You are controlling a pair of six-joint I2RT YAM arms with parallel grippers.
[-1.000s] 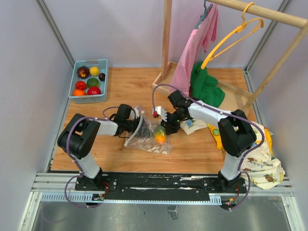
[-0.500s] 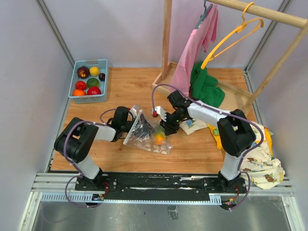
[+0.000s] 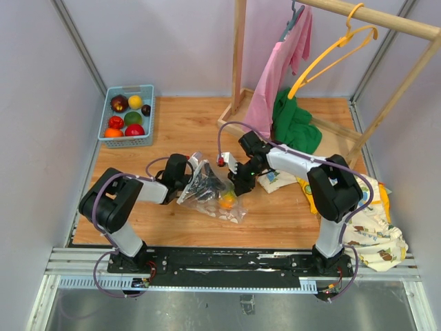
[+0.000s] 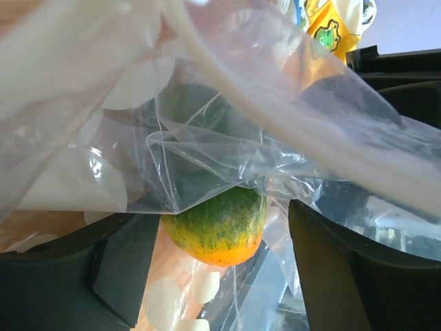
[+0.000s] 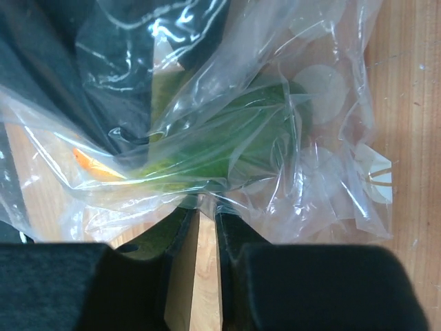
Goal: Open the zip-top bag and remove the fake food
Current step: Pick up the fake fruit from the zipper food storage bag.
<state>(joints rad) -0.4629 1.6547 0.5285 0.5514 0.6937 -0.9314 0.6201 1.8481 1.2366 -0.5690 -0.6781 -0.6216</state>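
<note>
Zip-top bag (image 5: 310, 138) — at right claw (image 5: 207, 215) tips

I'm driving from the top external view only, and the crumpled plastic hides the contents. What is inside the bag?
Observer: The left wrist view shows one green-and-orange mottled fake food under folds of the zip-top bag.
Operator: Is the left tool clamping it?
Observer: No. The left tool is open, with its fingers well apart on either side of the piece.
Operator: And the right tool?
Observer: The right tool has its fingers nearly together, with bag film bunched at their tips. A pinch can't be confirmed.
</note>
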